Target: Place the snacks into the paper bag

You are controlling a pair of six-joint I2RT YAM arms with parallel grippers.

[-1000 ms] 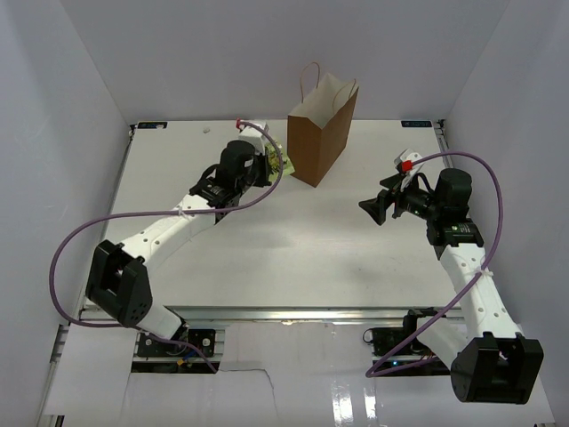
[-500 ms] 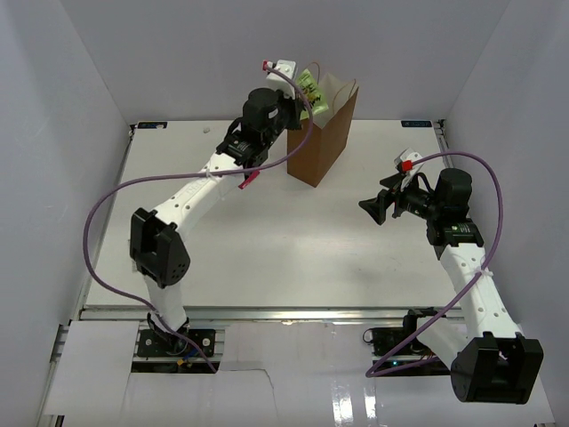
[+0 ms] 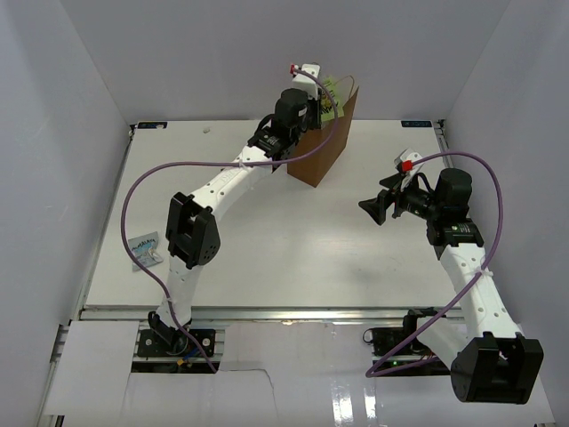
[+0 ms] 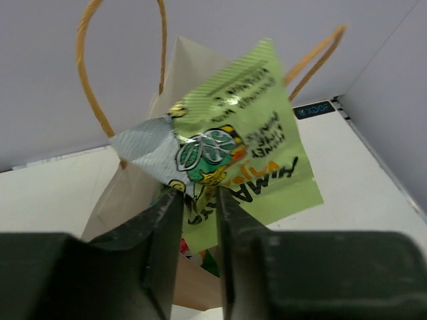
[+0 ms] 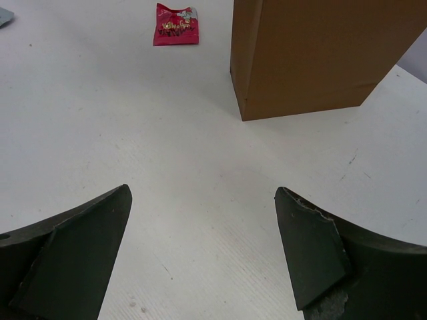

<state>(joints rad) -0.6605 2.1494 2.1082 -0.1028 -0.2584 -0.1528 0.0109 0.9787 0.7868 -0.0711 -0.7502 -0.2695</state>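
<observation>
On my screen the left gripper is opening, with a narrow gap so far, on a yellow-green packet. Its two fingers are letting go of the lower edge of the foil, and the rest of the packet stands up above them, a little tilted, with one silver corner folded to the left. In the top view this gripper is high at the top edge of the paper bag, and the packet sits over the opening. In the left wrist view the pale inside of the bag and its two loop handles are right behind the packet. Low in the opening I see small bits of red and green, but I cannot tell what they are.

The right gripper holds nothing. Its jaws are spread wide, and it hangs above the bare table, well apart from the bag, on the bag's right side. In its own camera the gripper looks at the bag's brown wall, which stands upright on the table.

A red packet lies flat on the table near the bag. A pale blue-silver packet lies flat near the left edge of the table, far from the bag.
</observation>
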